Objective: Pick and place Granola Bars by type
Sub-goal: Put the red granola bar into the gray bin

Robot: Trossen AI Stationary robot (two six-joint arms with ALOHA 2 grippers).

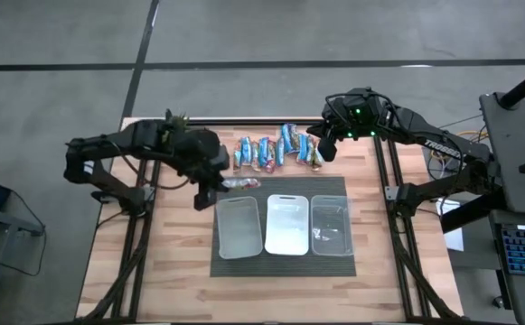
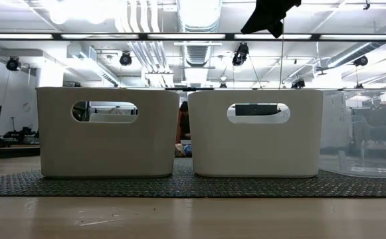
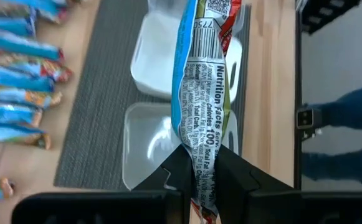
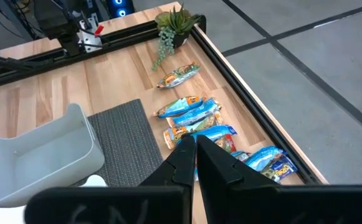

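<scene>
So from the high view, this looks like early days. Most of the Granola Bars point(image 1: 278, 152) are lined up in a row near the far edge of the worktop point(image 1: 154, 271), just beyond the dark mat point(image 1: 280, 266). Three bins sit side by side on that mat: the left bin point(image 1: 239, 227), the middle bin point(image 1: 286, 225) and the right bin point(image 1: 331, 226). As far as I can tell from above, none of them has a bar in it yet, though the clear right one is hard to read. The left pincer point(image 1: 219, 184) is just off the mat's far-left corner with one bar point(image 1: 241, 183) sticking out of it, not yet over a bin. The right pincer point(image 1: 327, 149) hangs at the right end of the row.

Low view: just two white bin fronts and the clear one at the side, nothing visible through the handle cutouts, so no help on contents.

Left wrist view settles the grip: the left pincer point(image 3: 202, 171) is clenched on a blue-and-red held bar point(image 3: 204, 87), nutrition label facing the camera, with two bins and the mat beneath it. Both of those bins look bare.

Right wrist view: the right pincer point(image 4: 195, 149) is clamped together with nothing in it, poised above the bars by the far edge, with the little plant point(image 4: 174, 25) at the far corner.

My read: one bar picked and on its way, basically the whole row left to sort.
</scene>
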